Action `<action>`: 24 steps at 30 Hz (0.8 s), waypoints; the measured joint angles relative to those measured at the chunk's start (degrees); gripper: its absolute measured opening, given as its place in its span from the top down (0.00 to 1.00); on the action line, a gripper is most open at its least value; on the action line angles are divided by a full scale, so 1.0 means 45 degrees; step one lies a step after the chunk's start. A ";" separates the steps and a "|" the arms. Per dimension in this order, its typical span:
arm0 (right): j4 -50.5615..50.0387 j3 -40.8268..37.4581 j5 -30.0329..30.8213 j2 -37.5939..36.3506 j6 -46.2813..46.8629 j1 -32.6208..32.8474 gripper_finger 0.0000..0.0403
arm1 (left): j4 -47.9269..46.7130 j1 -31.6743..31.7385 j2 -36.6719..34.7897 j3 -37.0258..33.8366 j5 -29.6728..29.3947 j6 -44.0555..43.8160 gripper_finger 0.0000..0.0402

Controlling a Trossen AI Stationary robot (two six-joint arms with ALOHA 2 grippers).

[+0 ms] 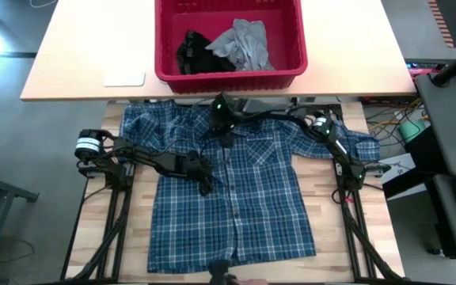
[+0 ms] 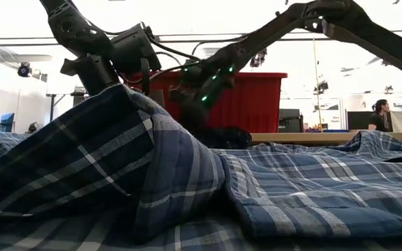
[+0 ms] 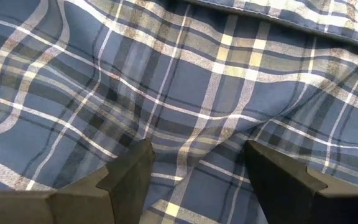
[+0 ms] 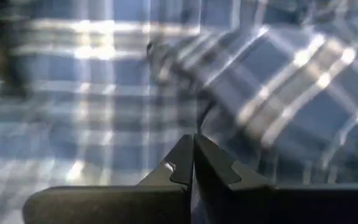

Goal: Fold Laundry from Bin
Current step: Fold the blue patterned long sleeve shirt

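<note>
So the blue-and-white plaid shirt (image 1: 236, 190) is laid out flat and face-up across the wooden surface (image 1: 137, 237), collar end toward the red bin (image 1: 228, 73), hem toward the near edge. The bin is parked on the pale surface (image 1: 77, 63) just past the collar, and a light grey T-shirt (image 1: 244, 43) and a small black garment (image 1: 190, 51) are seen bunched inside it, side by side.

The left gripper (image 1: 202, 176) is set down on the shirt's left half, roughly at mid-chest, near the button line. Its jaws are spread apart, with plaid cloth lying under and between the fingers (image 3: 132, 177); a bunch of it is pinched there. In the low view a fold of shirt is seen humped up in front of this arm.

The right gripper (image 1: 222, 131) is reached across to the collar area, just below the bin's front wall. Its jaws are pressed fully together in the wrist view (image 4: 193, 158), hanging over the plaid fabric; whether any cloth is caught between them can't be told.

A person is visible far back in the room (image 2: 381, 111).
</note>
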 joint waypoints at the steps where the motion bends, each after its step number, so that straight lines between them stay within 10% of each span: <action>1: 0.0893 -0.0168 0.0867 0.0141 0.0123 0.0128 0.98 | 0.0008 -0.0001 0.0000 0.0000 -0.0003 0.0000 0.40; 10: 0.2570 0.0711 0.8435 0.0383 -0.1011 -0.0051 0.98 | 0.0020 -0.0010 0.0000 0.0000 0.0006 -0.0194 0.40; 24: -0.2490 -0.0218 0.4757 -0.1784 -0.1464 -0.0545 0.98 | -0.0354 -0.0010 -0.0116 0.0039 0.0014 -0.0232 0.40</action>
